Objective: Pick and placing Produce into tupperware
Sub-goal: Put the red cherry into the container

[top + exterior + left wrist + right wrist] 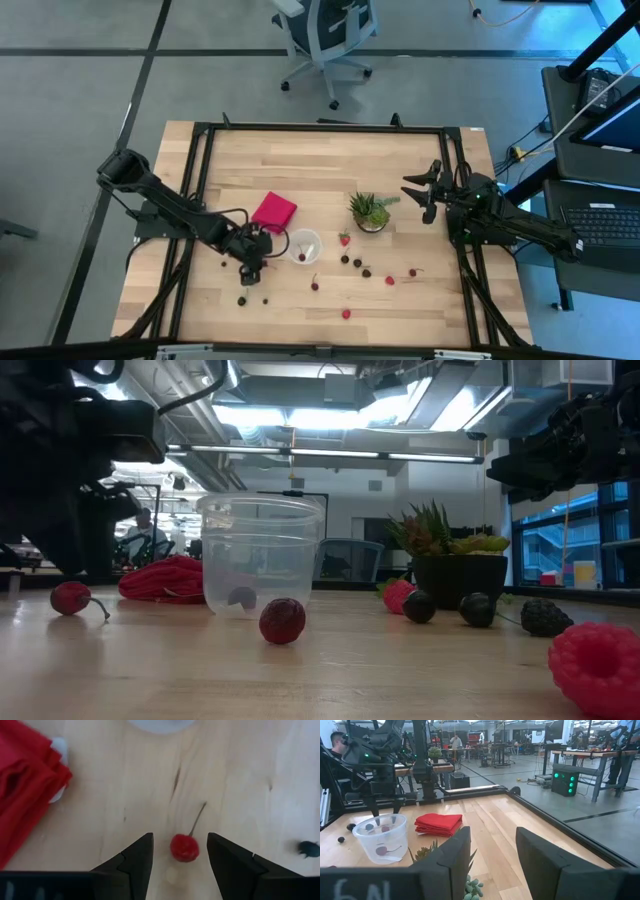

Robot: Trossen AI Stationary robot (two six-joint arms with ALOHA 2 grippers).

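Spanning the scene, the counter (420, 160) carries everything, with the cup (304, 245) near its middle as the landmark. Left of the cup, touching nothing, the left gripper (179, 851) hangs low with its jaws partly open, a red cherry (184, 847) lying on the wood between them, its thin stem pointing toward the cup. Well to the right of the cup, beyond the plant (370, 211), the right gripper (490, 855) waits raised, jaws released and empty. A red cloth (273, 210) lies just behind the cup on its left. Inside the cup one cherry (382, 850) already rests at the bottom. More fruit (356, 262) is scattered right of and in front of the cup, red and dark pieces apart from one another.

The cherry looks light, round and smooth, so it will likely roll or squirt out if pinched off-centre. It is probably soft and would bruise; closing gently across its widest part, not on the stem, seems best.
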